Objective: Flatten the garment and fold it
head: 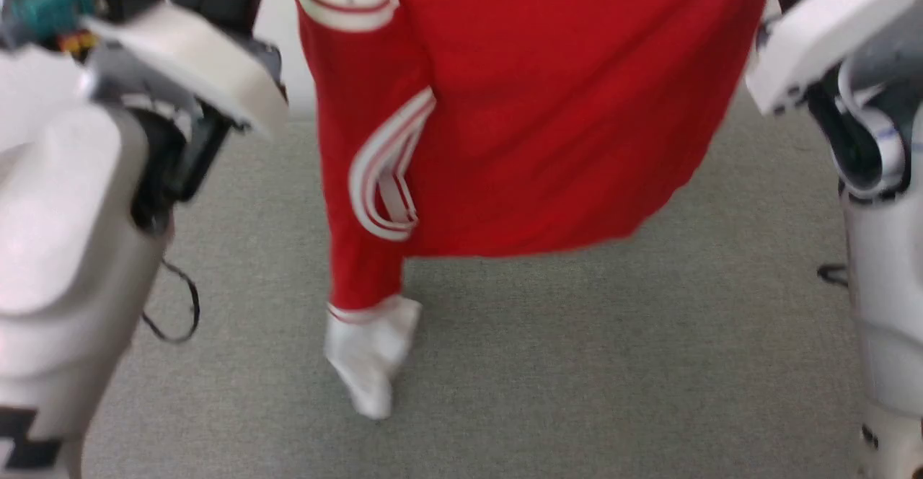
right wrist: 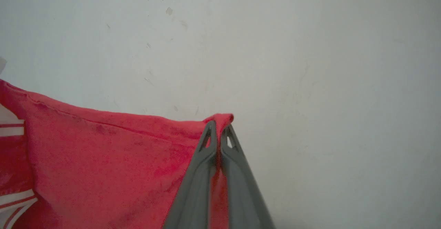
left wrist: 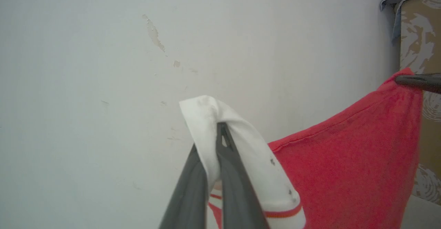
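Head view: the garment [head: 548, 118] was suspended over the table [head: 577, 363], one sleeve [head: 368, 363] dangled toward 6 o'clock. Left wrist view: a white sleeve was clamped by the left end effector [left wrist: 211, 142]. Right wrist view: the red edge was clamped by the right end effector [right wrist: 218, 127]. Flattening and folding were judged undone.

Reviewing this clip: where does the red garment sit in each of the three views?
Head view: garment hangs across top centre, reaching down past the middle.
Left wrist view: garment lower right, white sleeve pinched in left claw.
Right wrist view: garment lower left, red corner pinched in right claw.
Shared landmark: the taut red top edge, in both wrist views.
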